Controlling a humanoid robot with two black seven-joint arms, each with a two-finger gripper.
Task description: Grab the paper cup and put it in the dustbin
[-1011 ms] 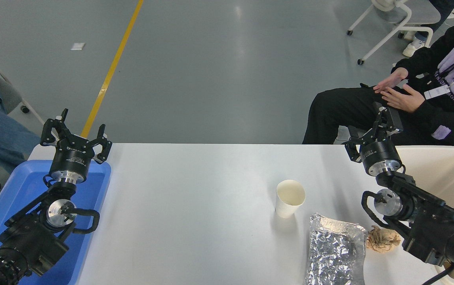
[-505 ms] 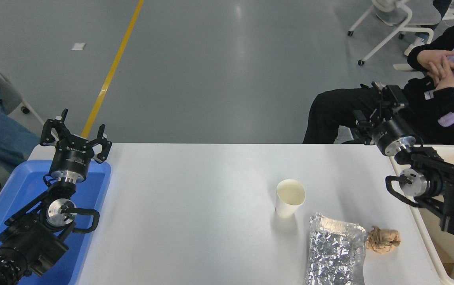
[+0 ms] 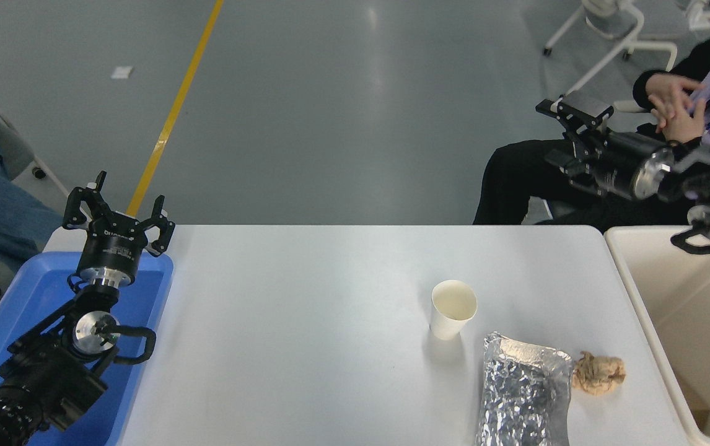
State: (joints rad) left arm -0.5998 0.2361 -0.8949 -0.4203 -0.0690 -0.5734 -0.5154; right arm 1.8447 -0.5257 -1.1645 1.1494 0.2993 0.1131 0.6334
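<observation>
- Reaching has not begun: the right hand (image 3: 562, 114) hangs at the upper right of the frame, well apart from the paper cup (image 3: 452, 309); I cannot tell if its fingers are spread.
- Next it must come down toward frame centre and close around the cup wall.
- Cup stands upright on the desk (image 3: 330, 322), mouth up, long axis vertical.
- Dustbin (image 3: 640, 310) waits at right edge.
- Left hand (image 3: 118, 214), spread, is parked lower left.

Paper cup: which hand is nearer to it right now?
Right, clearly. The right hand is raised beyond the table's far right edge, off the paper cup; the left hand sits parked far left over the blue tray.
</observation>
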